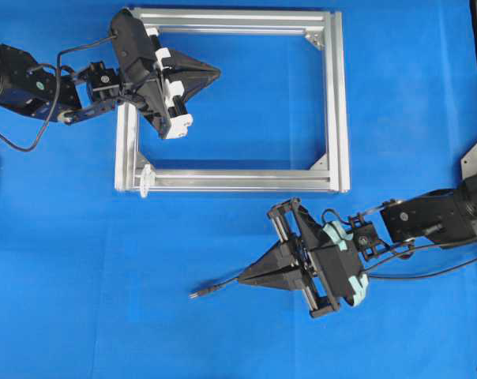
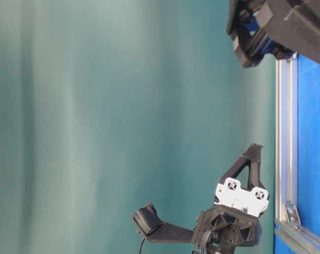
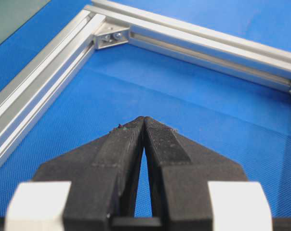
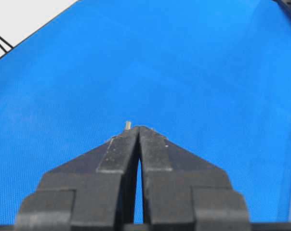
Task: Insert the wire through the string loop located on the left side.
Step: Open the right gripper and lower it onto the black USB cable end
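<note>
Wire [image 1: 215, 287] plug juts from right pincer [image 1: 242, 278] tips

Both arms black plastic with black cables looped along the links. Left gripper [image 1: 211, 73], upper left of the overhead view: black triangular fingers [image 3: 124, 144] with ribbed inner pads, white carriage blocks. Right gripper [image 1: 250, 276], lower right: same black tapered fingers [image 4: 152, 149], pale teal-white housing, metal rails, small round stickers on the wrist links.

Black wire [image 1: 219, 286] on blue mat, whitish string loop [image 1: 146, 178] on frame corner
</note>
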Motion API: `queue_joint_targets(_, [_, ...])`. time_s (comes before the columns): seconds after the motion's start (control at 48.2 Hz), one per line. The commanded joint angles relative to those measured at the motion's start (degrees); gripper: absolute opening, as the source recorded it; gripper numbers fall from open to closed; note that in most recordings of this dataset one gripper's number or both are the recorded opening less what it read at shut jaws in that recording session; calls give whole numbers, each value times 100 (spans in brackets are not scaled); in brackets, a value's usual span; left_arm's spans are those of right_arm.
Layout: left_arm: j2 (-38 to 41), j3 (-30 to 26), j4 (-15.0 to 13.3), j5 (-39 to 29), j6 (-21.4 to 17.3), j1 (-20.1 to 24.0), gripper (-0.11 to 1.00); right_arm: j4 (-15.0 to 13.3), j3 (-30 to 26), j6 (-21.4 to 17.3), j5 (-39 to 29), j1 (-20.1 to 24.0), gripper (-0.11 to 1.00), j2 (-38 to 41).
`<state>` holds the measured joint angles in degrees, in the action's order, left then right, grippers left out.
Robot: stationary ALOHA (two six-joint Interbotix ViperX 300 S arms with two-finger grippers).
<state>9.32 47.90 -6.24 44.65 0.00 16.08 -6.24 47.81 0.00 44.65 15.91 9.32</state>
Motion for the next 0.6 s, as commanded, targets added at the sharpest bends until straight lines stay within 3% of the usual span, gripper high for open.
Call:
queue_joint_targets(0.0, [-255, 0, 123, -62, -18, -53, 2, 9, -114, -35, 9, 35, 1, -185])
queue_joint_targets(0.208, [-299, 88, 123, -62, 9, -53, 2, -18, -229, -281, -562, 44, -2, -193])
queue_joint_targets(0.436, [-299, 62, 114, -62, 9, -44, 2, -35, -220, -369, -571, 105, -2, -185])
queue_joint_targets(0.498, [-290, 62, 123, -62, 9, -53, 2, -26, -229, -378, -571, 114, 4, -185])
queue_joint_targets(0.581, [-290, 62, 123, -62, 9, -53, 2, 0, -229, -378, -571, 132, 20, -185])
